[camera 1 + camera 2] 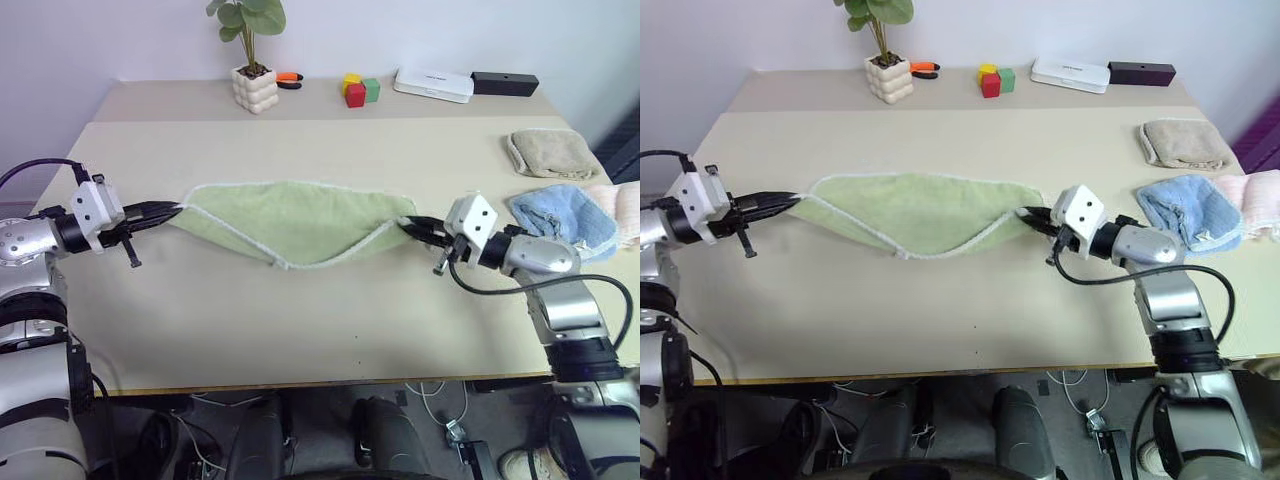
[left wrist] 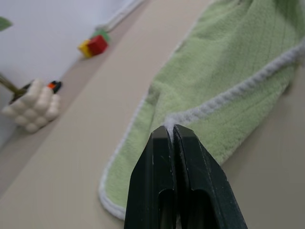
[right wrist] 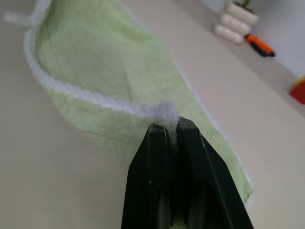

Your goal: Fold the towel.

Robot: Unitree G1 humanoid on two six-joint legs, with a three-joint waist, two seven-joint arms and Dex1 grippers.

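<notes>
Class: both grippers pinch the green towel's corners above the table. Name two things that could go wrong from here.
1. The left gripper and right gripper clamp only the whitish trim of the light green terry towel; a corner may slip.
2. The sagging middle may drag on the beige table and crease unevenly.

The green towel (image 1: 295,222) hangs stretched between the left hand (image 1: 172,211) and the right hand (image 1: 410,224), both pinching its corners, and its middle sags onto the counter (image 1: 300,320).
</notes>
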